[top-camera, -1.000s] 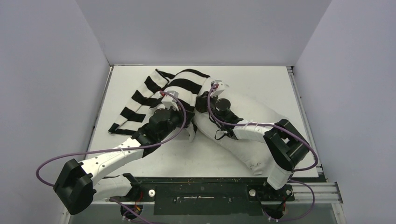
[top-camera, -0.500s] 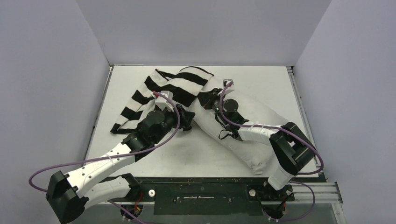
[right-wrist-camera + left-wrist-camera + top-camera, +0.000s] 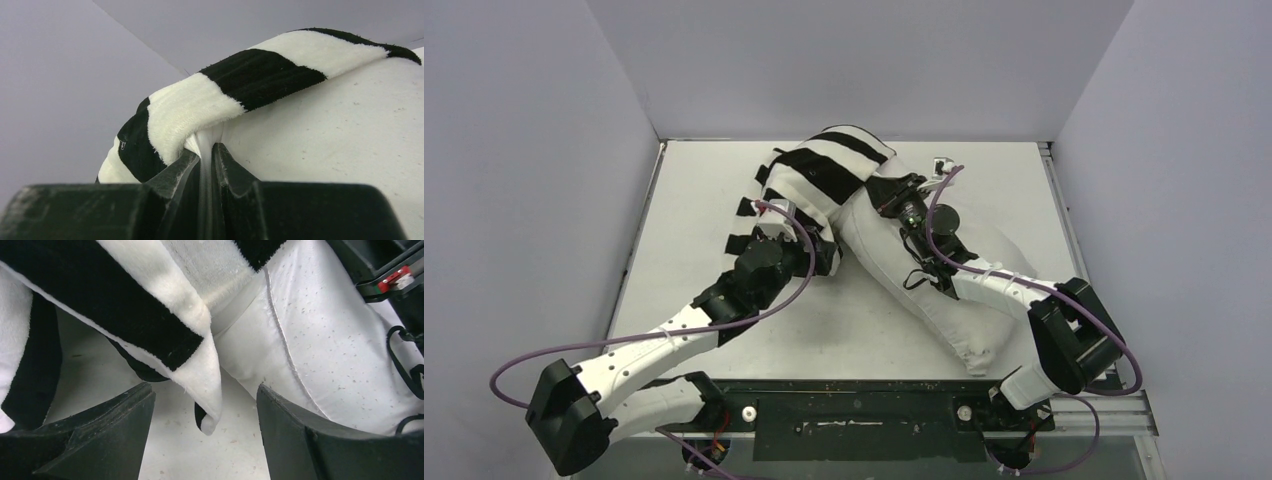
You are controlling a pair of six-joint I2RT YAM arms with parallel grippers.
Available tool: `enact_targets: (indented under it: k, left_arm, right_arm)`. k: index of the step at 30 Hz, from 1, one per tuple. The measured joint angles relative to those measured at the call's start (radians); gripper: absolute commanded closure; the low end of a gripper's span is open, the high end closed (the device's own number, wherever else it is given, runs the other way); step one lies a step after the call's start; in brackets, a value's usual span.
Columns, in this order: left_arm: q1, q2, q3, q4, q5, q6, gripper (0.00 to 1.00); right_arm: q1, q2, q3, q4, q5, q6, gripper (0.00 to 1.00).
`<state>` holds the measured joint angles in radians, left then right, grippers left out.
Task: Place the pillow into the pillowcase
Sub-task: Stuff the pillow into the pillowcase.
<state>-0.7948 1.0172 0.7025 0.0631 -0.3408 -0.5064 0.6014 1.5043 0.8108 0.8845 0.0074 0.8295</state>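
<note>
Striped pillowcase fabric hangs a loose hem corner straight down between my left gripper's wide-spread fingers, untouched. The pillow lies just to their right. My right gripper pinches the hem's upper fold over the pillow.

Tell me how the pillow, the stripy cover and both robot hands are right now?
pillow: far end tucked in the pillowcase, most of it outside.
pillowcase: bunched over the pillow's far end.
left gripper: open, a pillowcase corner hanging loose between its fingers.
right gripper: shut on the pillowcase's edge.
</note>
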Motion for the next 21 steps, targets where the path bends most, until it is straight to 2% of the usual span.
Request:
enact_targets:
  k: [4, 7, 9, 12, 17, 21]
  left_arm:
    - [0.0, 0.055, -0.019, 0.081, 0.002, -0.004, 0.31]
    - [0.0, 0.105, -0.03, 0.139, 0.001, -0.009, 0.43]
    - [0.0, 0.139, -0.037, 0.179, -0.003, -0.012, 0.62]
    - [0.0, 0.183, -0.038, 0.223, -0.007, -0.012, 0.98]
    - [0.001, 0.195, -0.038, 0.255, 0.014, -0.035, 1.0]
    - [-0.016, 0.137, -0.044, 0.256, 0.063, -0.118, 1.0]
  right_arm:
    - [0.0, -0.003, 0.001, -0.003, 0.021, 0.031, 1.0]
    - [0.0, -0.003, 0.003, -0.006, 0.032, 0.05, 1.0]
    - [0.0, -0.003, 0.005, -0.006, 0.04, 0.064, 1.0]
    - [-0.001, -0.003, 0.006, -0.003, 0.051, 0.089, 1.0]
    - [-0.005, -0.003, 0.008, 0.002, 0.081, 0.11, 1.0]
    - [-0.009, 0.006, 0.016, 0.014, 0.126, 0.117, 1.0]
